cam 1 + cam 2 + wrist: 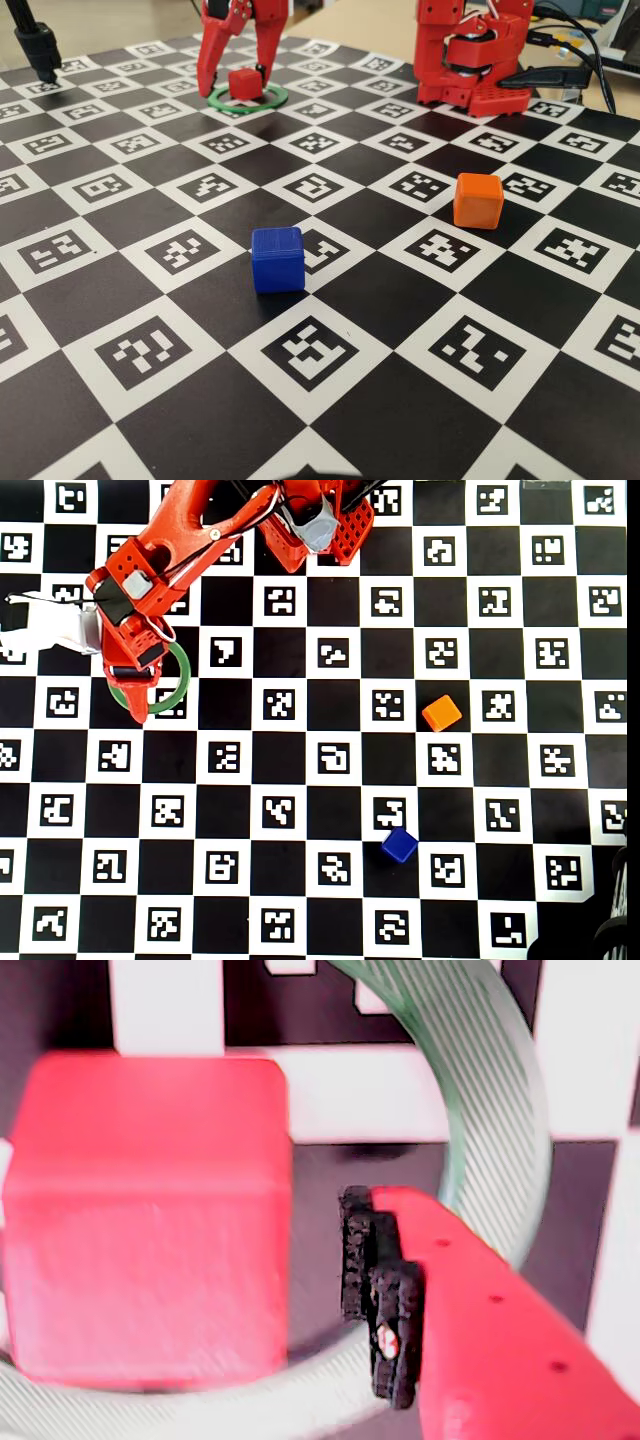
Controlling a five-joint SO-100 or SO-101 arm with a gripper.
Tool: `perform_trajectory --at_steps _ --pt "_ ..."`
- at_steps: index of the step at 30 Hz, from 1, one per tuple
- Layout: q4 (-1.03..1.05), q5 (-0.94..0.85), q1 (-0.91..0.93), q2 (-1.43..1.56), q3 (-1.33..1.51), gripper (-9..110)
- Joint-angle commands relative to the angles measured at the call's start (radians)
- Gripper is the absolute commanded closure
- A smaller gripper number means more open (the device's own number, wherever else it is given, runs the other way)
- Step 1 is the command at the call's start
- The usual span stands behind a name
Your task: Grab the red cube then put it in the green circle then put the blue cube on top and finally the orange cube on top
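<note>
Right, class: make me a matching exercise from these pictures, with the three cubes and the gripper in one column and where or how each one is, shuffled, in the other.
Column one:
1. red cube
2. blue cube
3. orange cube
4. gripper

Column two:
A. alone on the board, nearest the camera in the fixed view
B. open, one finger on each side of a cube
C. inside the green circle
D. alone on the board, to the right of the blue cube in the fixed view

Pairs: 1-C, 2-A, 3-D, 4-B
</note>
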Motion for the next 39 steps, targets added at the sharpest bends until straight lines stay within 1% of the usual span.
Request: perform_trajectory --at_steps 1,6,14,24,32,39 --pt "0.04 0.002 0.009 0.064 -0.104 57" --pt "0.123 0.006 0.002 0.104 -0.207 57" --pt "0.322 0.014 0.0 0.124 -0.391 57" --pt "0.463 0.066 -0.046 0.17 -0.483 57" --pt "0.54 0.16 -0.19 0.206 -0.482 57" --pt "0.568 0.291 -0.396 0.221 -0.474 57"
